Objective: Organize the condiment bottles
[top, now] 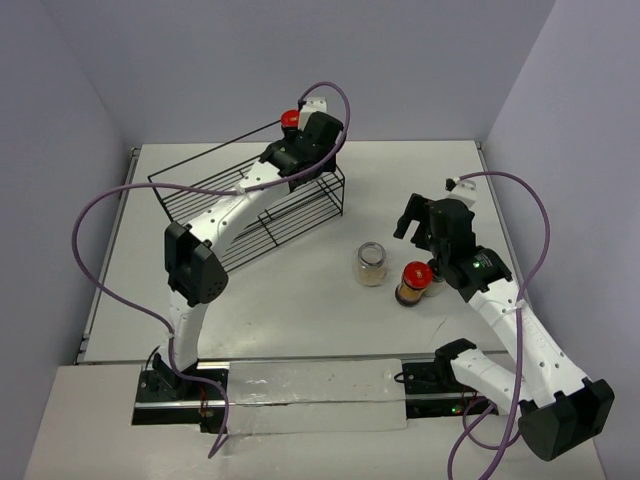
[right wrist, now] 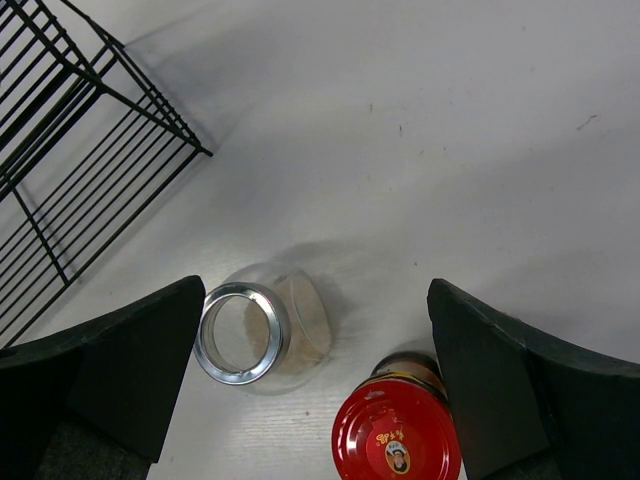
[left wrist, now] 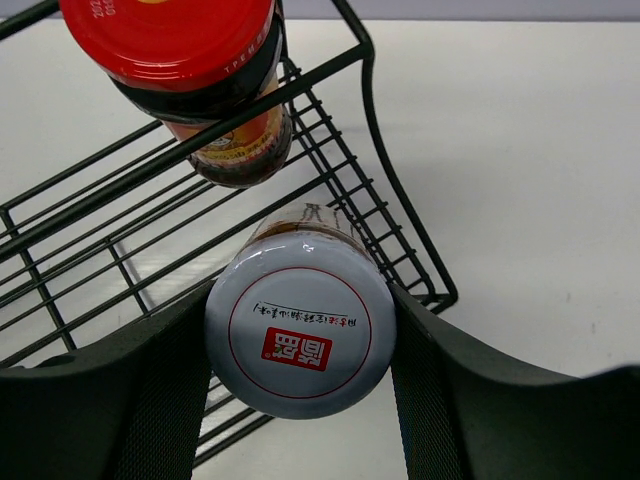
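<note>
From above, the left gripper sits at the far end of the black wire rack, just beside the far red-lidded jar at the rack's top corner. The right gripper hovers over the table, near the clear jar and the near red-lidded jar (the two stand close together). Left wrist: the fingers are clamped on the grey-lidded jar at the rack's far end. Right wrist: the fingers are spread wide and hold nothing, with both table jars below.
</note>
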Robot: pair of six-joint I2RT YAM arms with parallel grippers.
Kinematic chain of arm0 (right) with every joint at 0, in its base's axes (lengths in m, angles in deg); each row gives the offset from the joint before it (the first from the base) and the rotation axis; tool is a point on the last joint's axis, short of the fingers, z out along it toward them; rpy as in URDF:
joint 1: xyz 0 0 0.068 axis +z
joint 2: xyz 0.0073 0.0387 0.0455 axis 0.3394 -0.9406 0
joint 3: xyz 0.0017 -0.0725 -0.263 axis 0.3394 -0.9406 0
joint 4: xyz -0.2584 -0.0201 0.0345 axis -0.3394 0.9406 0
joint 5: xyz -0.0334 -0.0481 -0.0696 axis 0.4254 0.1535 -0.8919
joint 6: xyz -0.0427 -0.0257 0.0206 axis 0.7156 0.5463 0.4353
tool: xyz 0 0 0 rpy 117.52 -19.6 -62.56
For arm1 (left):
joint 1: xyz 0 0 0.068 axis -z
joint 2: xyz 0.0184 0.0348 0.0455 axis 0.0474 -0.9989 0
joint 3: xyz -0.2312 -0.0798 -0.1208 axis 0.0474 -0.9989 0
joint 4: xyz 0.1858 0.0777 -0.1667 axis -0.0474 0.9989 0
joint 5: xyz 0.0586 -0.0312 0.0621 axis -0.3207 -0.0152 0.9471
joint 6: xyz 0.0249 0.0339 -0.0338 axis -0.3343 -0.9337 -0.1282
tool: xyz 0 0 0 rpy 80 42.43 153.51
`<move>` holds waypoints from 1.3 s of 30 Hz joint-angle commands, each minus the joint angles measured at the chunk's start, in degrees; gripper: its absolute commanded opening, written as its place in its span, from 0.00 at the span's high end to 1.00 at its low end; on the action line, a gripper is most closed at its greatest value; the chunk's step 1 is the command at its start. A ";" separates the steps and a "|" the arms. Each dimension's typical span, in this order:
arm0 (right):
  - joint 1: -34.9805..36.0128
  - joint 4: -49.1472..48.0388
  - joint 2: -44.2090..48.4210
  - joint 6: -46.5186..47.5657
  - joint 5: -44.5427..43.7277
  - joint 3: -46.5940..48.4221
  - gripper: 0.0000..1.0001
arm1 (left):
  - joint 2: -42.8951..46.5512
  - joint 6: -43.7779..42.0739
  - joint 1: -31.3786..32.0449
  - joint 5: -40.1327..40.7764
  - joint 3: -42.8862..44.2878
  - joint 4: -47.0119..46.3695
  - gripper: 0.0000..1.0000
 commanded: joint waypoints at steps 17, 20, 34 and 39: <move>-0.08 -0.24 0.14 -0.04 -0.25 0.54 0.00 | -1.77 2.60 -1.86 -7.40 -0.88 -5.24 0.44; -0.08 -0.19 0.14 -0.19 -0.14 0.35 0.00 | -0.97 2.43 -1.86 -9.60 -2.06 -6.01 0.23; -0.08 -0.23 0.53 -0.84 0.37 -0.43 0.00 | 5.85 0.84 -1.15 -11.31 -1.53 -5.59 0.00; -0.08 -0.34 0.70 -1.15 0.16 -0.61 0.00 | 12.66 -0.84 2.36 -6.85 -3.16 -5.91 0.00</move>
